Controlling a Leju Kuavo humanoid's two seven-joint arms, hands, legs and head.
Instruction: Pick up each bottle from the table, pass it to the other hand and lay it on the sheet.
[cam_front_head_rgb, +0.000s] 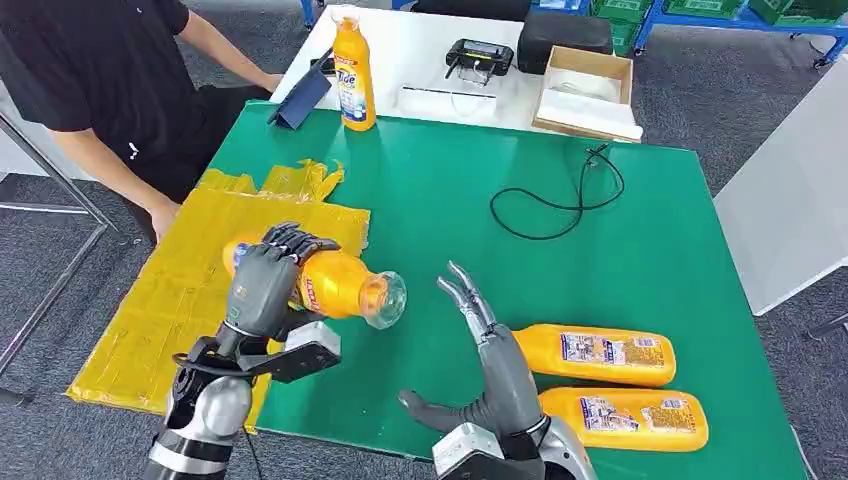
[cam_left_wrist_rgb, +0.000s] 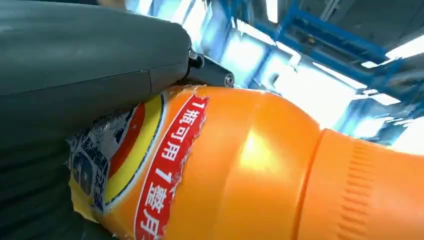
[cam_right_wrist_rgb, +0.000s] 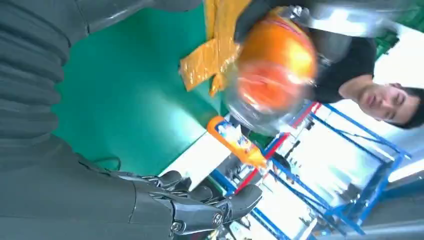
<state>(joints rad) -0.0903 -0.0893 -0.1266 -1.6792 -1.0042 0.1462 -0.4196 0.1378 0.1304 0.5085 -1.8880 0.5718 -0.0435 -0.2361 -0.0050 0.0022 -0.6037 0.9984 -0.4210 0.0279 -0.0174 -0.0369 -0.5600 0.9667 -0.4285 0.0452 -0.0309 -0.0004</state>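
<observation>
Green table: left hand grips orange bottle; right hand spread empty.

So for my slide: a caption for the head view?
Left hand holds an orange bottle above the yellow sheet; right hand open.

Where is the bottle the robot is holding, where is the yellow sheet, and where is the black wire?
held bottle (cam_front_head_rgb: 340, 283), head view, on its orange body beside the fingers.
yellow sheet (cam_front_head_rgb: 170, 290), head view, on a bare stretch of it.
black wire (cam_front_head_rgb: 556, 205), head view, on its loop on the green table.
</observation>
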